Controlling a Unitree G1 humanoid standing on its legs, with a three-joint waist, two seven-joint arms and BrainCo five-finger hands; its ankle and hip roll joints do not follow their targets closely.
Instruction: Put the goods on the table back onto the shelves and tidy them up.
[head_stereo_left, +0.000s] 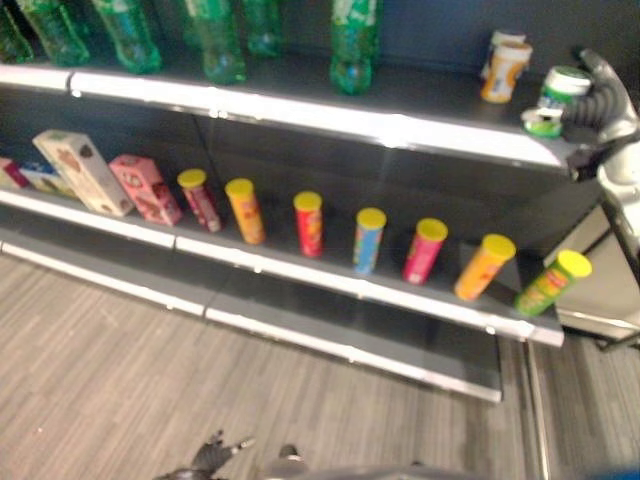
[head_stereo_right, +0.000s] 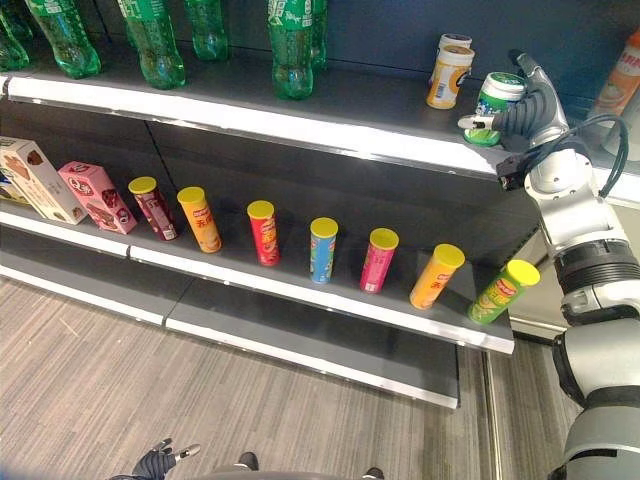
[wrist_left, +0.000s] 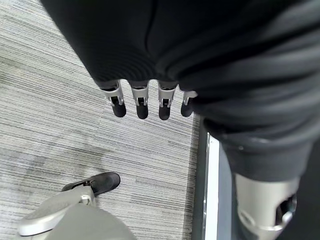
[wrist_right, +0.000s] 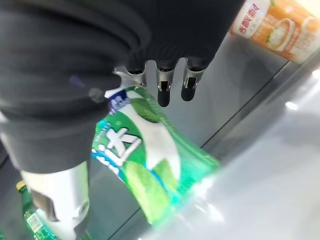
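1. Bottles (head_stereo_right: 155, 45) of green plastic are ranged along the left and middle of the top shelf (head_stereo_right: 300, 125), set back from its bright front edge.
2. Boxes (head_stereo_right: 60, 185) are leaned together at the left end of the middle shelf (head_stereo_right: 330, 300); to their right a row of yellow-lidded tubes (head_stereo_right: 323, 250) is spaced out with gaps between, each close to the front lip. The last, a green tube (head_stereo_right: 503, 292), is tilted at the shelf's right end, almost on the corner.
3. Left hand (wrist_left: 142, 100) is seen hanging low over the striped floor (head_stereo_right: 150, 370), fingers straight and loosely side by side, nothing held.
4. Orange-and-white cups (head_stereo_right: 448, 70) are stood on the right part of the top shelf, with bare shelf in front of them.
5. Right hand (head_stereo_right: 520, 115) is raised at the top shelf's right end, fingers open beside a green-and-white canister (head_stereo_right: 495, 98); the canister is near the front edge, just beside the cups. Whether its base rests on the shelf cannot be told.
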